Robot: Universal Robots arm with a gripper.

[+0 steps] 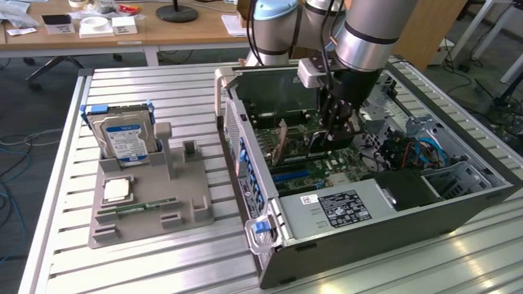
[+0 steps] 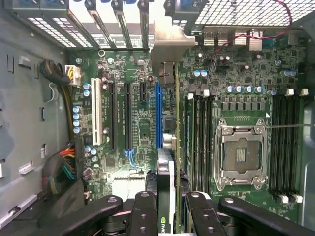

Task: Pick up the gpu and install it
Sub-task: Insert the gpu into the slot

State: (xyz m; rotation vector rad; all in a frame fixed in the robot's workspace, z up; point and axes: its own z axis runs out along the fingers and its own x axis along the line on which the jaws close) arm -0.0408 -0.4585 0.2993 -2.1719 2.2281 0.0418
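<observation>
The gripper (image 1: pixel 334 136) hung inside the open computer case (image 1: pixel 392 214), lowered over the motherboard (image 1: pixel 323 165), with its black fingers (image 2: pixel 142 216) clamped on the gpu (image 2: pixel 167 162). In the wrist view the card stood on edge between the two fingers, its thin edge running straight away from the pincer along the blue expansion slot (image 2: pixel 158 115), and its silvery end bracket (image 2: pixel 170 42) reached the row of rear slot covers (image 2: pixel 106 22) at the far end from the pincer. Whether the card was fully seated in the slot I cannot tell.

To one side of the held card lay the white slot (image 2: pixel 96 110) and the black slots beside it; to the other side lay the RAM slots (image 2: pixel 199 135) and, further off, the bare CPU socket (image 2: pixel 242 155) in its metal frame.

In the exterior view the arm (image 1: pixel 364 30) came down from above into the case. Well apart from the pincer, out on the slatted metal table (image 1: pixel 147 269) toward the exterior view's left, stood a grey parts holder (image 1: pixel 151 214) with a hard drive (image 1: pixel 127 139) upright in it, a CPU chip (image 1: pixel 117 190) lying flat and a green RAM stick (image 1: pixel 139 207) lying in a groove
</observation>
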